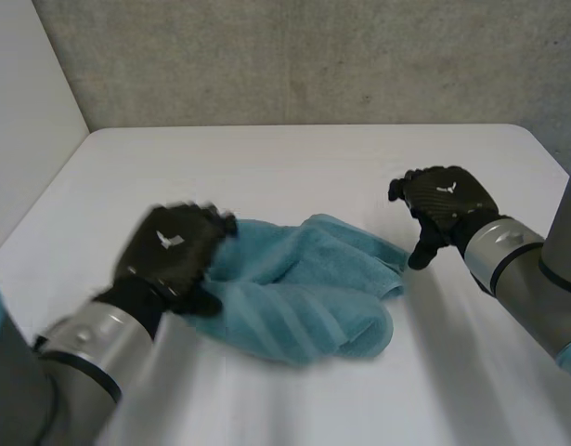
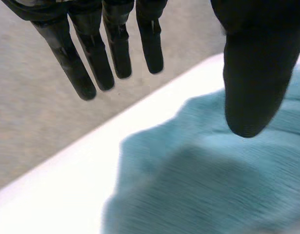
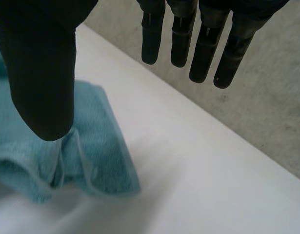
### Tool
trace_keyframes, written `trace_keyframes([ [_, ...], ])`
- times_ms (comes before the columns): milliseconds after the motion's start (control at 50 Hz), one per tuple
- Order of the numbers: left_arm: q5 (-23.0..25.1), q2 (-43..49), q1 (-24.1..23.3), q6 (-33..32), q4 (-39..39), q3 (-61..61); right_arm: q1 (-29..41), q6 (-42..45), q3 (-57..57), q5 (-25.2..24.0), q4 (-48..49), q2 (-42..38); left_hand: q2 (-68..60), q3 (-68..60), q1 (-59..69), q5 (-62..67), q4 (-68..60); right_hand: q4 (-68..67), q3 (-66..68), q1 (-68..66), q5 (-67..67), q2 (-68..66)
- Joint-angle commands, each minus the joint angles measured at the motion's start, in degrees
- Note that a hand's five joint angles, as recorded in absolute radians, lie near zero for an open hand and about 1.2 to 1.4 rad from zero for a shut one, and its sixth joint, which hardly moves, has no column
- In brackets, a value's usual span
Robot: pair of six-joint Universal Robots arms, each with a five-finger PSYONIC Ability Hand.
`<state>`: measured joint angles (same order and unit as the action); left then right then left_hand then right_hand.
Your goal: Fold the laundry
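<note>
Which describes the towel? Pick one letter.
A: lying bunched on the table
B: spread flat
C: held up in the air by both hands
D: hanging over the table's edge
A: the towel lies rumpled on the table, with the left hand open over one end and the right hand open beside the other.

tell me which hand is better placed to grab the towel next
Left, probably: the left hand is over one end of the towel with fingers open, while the right hand sits just beside the other corner.
</note>
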<state>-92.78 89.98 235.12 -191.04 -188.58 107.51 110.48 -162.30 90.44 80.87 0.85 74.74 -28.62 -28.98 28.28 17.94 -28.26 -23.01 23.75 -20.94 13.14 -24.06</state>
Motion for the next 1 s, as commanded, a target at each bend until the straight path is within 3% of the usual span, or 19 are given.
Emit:
trace_keyframes([
  [20,1.02,-4.2,11.93,-0.38,-0.29,-0.63,5.18,-7.06,-5.62,-0.54,-4.71,1.9,12.51,12.86,-12.17,-11.82,12.15,5.51,-6.25,3.44,-5.64,6.56],
  [160,5.94,-3.76,18.08,-0.29,-0.21,-1.07,9.93,-16.99,-16.07,-0.98,-12.88,-5.3,12.69,13.04,-12.35,-12.01,12.33,8.39,-9.12,6.31,-8.51,9.43],
  [280,13.31,-2.53,24.75,0.06,0.06,-1.07,15.55,-22.44,-24.07,-2.64,-16.84,-12.58,13.36,13.71,-13.02,-12.68,13.0,8.89,-9.63,6.82,-9.02,9.94],
  [460,22.02,5.02,33.55,-0.03,0.23,-2.65,21.61,-27.46,-34.62,-3.35,-21.59,-23.05,15.05,15.4,-14.7,-14.36,14.68,8.72,-9.46,6.65,-8.85,9.77],
  [660,28.71,12.32,38.65,-0.29,1.29,-5.11,27.07,-26.93,-43.86,-3.0,-26.6,-33.51,15.38,15.73,-15.04,-14.7,15.02,6.88,-7.62,4.8,-7.0,7.92],
  [740,30.12,13.91,39.18,-0.29,1.2,-5.29,27.95,-23.95,-45.61,-1.95,-26.6,-35.19,15.55,15.9,-15.21,-14.86,15.19,-5.52,4.78,-7.59,5.39,-4.48],
  [820,30.82,14.44,39.09,-0.29,1.2,-5.03,27.69,-19.82,-46.93,2.53,-26.34,-34.67,15.55,15.9,-15.21,-14.87,15.19,-55.08,54.34,-57.16,54.96,-54.04],
  [900,32.22,14.7,39.01,-0.29,1.11,-4.94,27.34,-16.57,-48.16,8.06,-23.28,-28.89,15.55,15.9,-15.21,-14.87,15.19,-56.99,56.25,-59.06,56.86,-55.94],
  [1000,34.25,15.23,38.66,-0.12,0.41,-5.11,27.42,-14.63,-46.58,8.51,-20.27,-19.99,15.55,15.9,-15.21,-14.87,15.19,-56.99,56.25,-59.06,56.86,-55.94],
])
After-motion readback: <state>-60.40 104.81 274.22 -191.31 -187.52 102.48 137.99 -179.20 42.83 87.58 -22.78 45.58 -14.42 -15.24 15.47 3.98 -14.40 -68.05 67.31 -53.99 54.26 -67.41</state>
